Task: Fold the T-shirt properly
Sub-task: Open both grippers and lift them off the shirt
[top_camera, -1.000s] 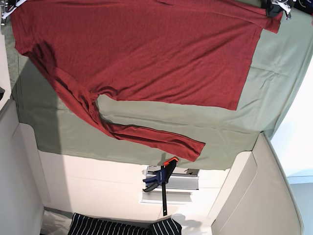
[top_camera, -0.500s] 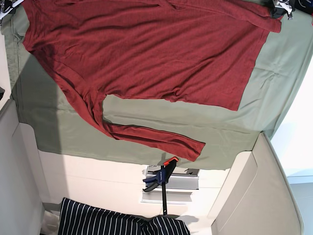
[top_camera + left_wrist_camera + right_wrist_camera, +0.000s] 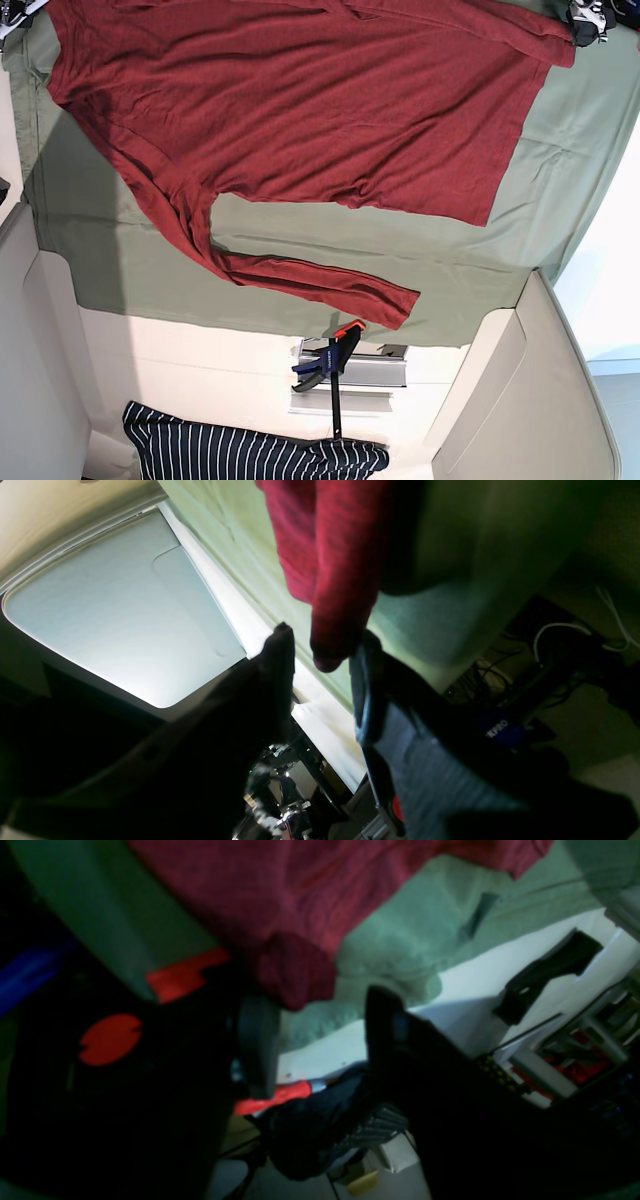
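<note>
Dark red long-sleeved knit T-shirt [image 3: 300, 100] spread out on the green-cloth-covered tabletop [image 3: 570, 200]. Long axis running straight from one pair of fingers to the other, body stretching away from both.

Left fingers [image 3: 280, 650] parted narrow, with a red corner hanging between them. Touching one finger, light showing at the other, so probably not pinched. Right fingers [image 3: 257, 1040] parted wider, a bunched red corner sitting just at their tips, again touching one side only. Looks like both corners just resting there rather than gripped.

Loose long sleeve [image 3: 320, 285] lying well away from both pairs, over toward the right fingers' end, so guessing that arm for the next fold.

As for writing: nothing readable on the shirt. Only a small blue tag [image 3: 497, 725] beyond the left fingers, white letters, something like "KPRO", partly cut off.
</note>
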Available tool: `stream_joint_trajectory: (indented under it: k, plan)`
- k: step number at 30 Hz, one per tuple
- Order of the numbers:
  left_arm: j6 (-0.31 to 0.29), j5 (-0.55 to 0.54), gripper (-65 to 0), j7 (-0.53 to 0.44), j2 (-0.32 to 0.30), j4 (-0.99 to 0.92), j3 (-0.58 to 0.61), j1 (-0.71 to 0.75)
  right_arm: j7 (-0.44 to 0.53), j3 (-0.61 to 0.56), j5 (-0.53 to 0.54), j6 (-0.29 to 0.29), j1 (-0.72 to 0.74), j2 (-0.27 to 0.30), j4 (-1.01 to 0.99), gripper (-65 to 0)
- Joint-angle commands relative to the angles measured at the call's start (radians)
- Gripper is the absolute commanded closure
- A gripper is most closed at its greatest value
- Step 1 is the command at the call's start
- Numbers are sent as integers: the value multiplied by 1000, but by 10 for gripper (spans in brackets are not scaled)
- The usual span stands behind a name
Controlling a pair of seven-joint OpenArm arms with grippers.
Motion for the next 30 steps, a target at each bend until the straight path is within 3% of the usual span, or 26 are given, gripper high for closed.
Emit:
stream_joint_trajectory:
  k: [1, 9, 13, 15, 19, 21, 24, 28, 30]
  plan:
    - [-4, 18, -222, 18, -19, 9, -8, 11, -7, 11, -11, -11, 8, 22, 10, -278]
    - [-1, 103, -222, 148, -19, 9, -9, 83, -7, 11, -15, -17, 8, 22, 10, -277]
    - [43, 174, -222, 217, -20, 15, -9, 120, -7, 11, -59, -56, 8, 22, 10, -276]
    - [69, 223, -222, 268, -20, 36, -14, 134, -7, 11, -131, -129, 10, 21, 10, -276]
    - [81, 239, -222, 284, -19, 138, -70, 136, -7, 26, -304, -386, 38, -2, 10, -276]
    - [85, 237, -221, 265, -19, 222, -130, 135, -7, 53, -336, -451, 66, -29, 10, -276]
    - [104, 179, -221, 172, -19, 359, -266, 135, -5, 119, -311, -483, 133, -106, 10, -276]
    - [102, -44, -221, -1, -19, 452, -471, 103, 44, 212, -167, -478, 238, -251, -16, -276]
    - [74, -180, -221, -55, -19, 449, -548, 54, 66, 246, -104, -457, 286, -326, -67, -276]
